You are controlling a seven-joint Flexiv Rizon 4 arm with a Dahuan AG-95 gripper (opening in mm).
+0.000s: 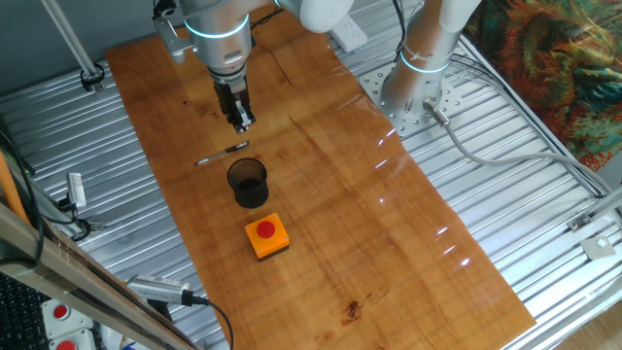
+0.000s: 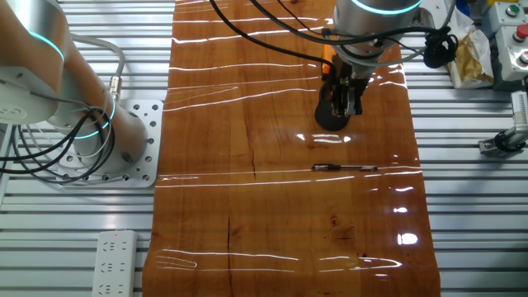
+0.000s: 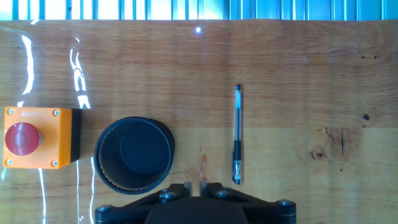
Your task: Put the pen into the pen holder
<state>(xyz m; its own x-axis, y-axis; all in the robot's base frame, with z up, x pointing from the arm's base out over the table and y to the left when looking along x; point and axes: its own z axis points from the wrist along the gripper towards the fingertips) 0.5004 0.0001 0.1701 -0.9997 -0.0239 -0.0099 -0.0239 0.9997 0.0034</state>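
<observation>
Pen-holder task not begun. Bench [image 1: 389, 233] carries the empty pen holder [image 1: 248, 182]; the gripper [image 1: 241, 122] hovers above, jaws near-closed, gripping nothing; the pen [image 1: 223, 154] lies flat just beside the holder. Pickup and insertion remain.

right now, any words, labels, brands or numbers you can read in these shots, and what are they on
None can be read.
Orange square box with red button: no lettering shows.
Small black cylindrical cup: plain, no mark visible.
Thin dark pen with silvery-grey part: any print is too small to tell.
White power strip: markings too blurred to read.
</observation>
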